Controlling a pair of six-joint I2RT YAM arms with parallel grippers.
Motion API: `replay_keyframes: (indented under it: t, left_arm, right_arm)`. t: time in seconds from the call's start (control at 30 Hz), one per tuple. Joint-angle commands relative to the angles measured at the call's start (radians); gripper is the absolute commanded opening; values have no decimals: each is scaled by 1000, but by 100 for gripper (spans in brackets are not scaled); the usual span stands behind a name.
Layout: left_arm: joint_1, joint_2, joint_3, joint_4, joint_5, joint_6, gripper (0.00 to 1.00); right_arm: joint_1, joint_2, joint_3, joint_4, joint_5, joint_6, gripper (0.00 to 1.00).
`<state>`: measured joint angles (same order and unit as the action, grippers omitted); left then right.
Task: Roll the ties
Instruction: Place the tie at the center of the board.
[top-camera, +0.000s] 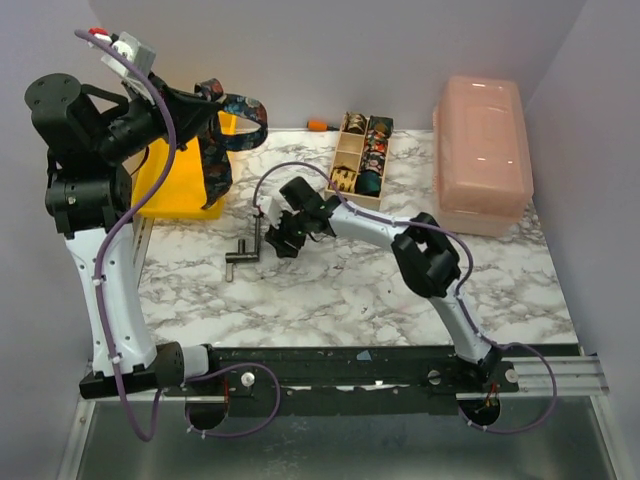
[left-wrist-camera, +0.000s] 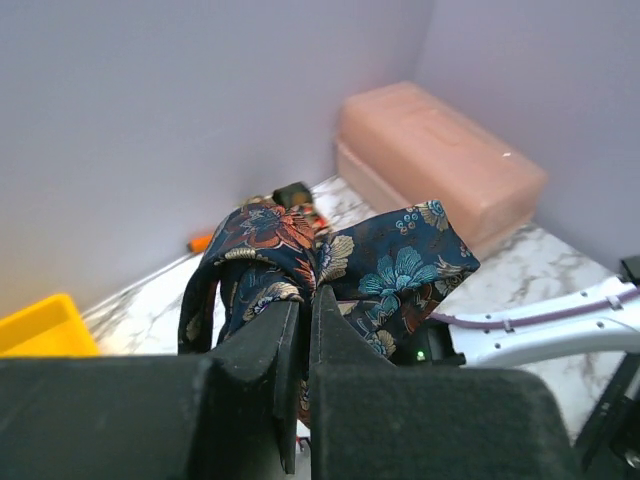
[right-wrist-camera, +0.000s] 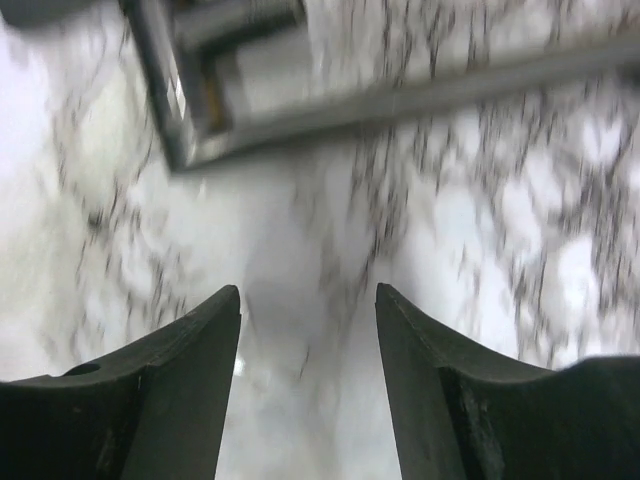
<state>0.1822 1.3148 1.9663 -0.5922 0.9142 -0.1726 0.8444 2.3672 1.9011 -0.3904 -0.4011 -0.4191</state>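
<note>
Showing marble table (top-camera: 330, 300) from above and behind the arms. Bearing pink box (top-camera: 482, 150) at right rear and yellow bin (top-camera: 170, 190) at left rear. Keeping wooden tray (top-camera: 352, 198) between them at the back, with coiled ties (top-camera: 368, 182) sitting in its compartments. Pinching floral tie (left-wrist-camera: 395, 270) in left claw (left-wrist-camera: 305, 305) with jaws pressed together, holding it in the air over the bin and letting its folds drape to either side. Resting T-tool (top-camera: 247, 252) flat on the marble, left of centre. Hovering right claw (right-wrist-camera: 308, 300) low over the marble just beside the tool, with jaws spread and gripping nothing.
</note>
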Motion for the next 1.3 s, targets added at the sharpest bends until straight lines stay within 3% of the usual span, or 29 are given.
replay_keyframes:
  t: [0.0, 0.13, 0.33, 0.5, 0.63, 0.7, 0.77, 0.9, 0.97, 1.1, 1.27]
  left_arm:
    - [-57, -53, -29, 103, 119, -94, 0]
    - [-159, -57, -24, 57, 147, -49, 0]
    - [-417, 3, 45, -6, 156, 13, 0]
    - [-641, 164, 244, -86, 209, 86, 0]
    - [-663, 206, 291, -157, 363, 204, 1]
    - [-626, 178, 240, -253, 421, 344, 6]
    - [-587, 142, 160, -427, 389, 565, 8]
    - [-521, 97, -29, -814, 208, 1063, 11]
    - [-480, 73, -205, -889, 122, 1244, 11]
    - [-379, 8, -531, -797, -20, 1388, 11]
    - [-362, -94, -801, -581, -180, 1459, 11]
  right_arm:
    - [-59, -233, -171, 27, 17, 44, 61]
    - [-165, -430, -319, -64, 8, 64, 63]
    - [-409, -612, -417, -253, -23, 95, 63]
    - [-585, -739, -458, -321, -25, 107, 63]
    - [-628, -820, -509, -326, 19, 105, 63]
    - [-631, -837, -526, -339, 31, 105, 63]
    - [-633, -844, -538, -349, 30, 102, 63]
    - [-633, -831, -547, -368, -33, 62, 63]
    - [-631, -806, -545, -390, -86, 22, 63]
    - [-587, -748, -551, -434, -145, -44, 64]
    - [-435, -680, -587, -406, -94, -118, 69]
